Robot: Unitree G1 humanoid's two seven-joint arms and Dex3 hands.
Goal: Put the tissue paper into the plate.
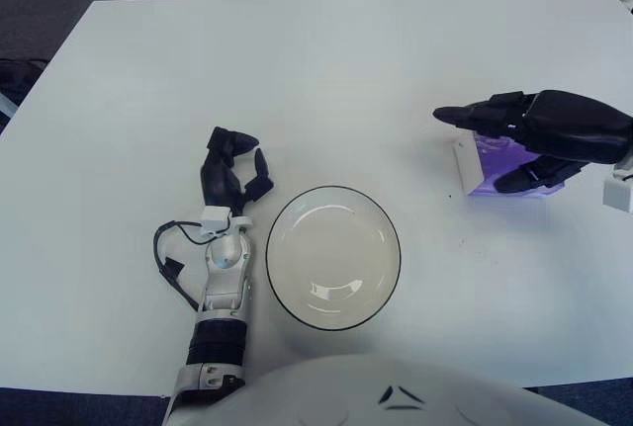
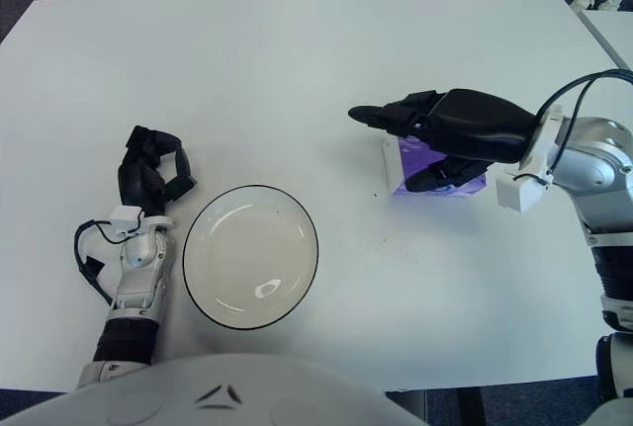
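**Right hand over the tissue pack near the table's right edge**

The white table [image 1: 297,70] fills most of both views, its far edge and both far corners visible against dark carpet. Toward the near edge, roughly centred, sits the plate [image 1: 333,257], round, pale and glossy with a thin dark rim, nothing in it.

The right hand [image 2: 450,134] reaches in from the right edge, black fingers extended over the top of the tissue paper [image 2: 435,174] and a thumb curled along its near side; the fingers bracket the pack, though whether they press firmly on it cannot be told. The tissue paper is a small purple pack with a white end, lying on the table to the right of the plate and well apart from it.

The left hand [image 1: 229,174] shows beside the plate, on its left, fingers loosely curled and holding nothing, forearm running back to the near edge.
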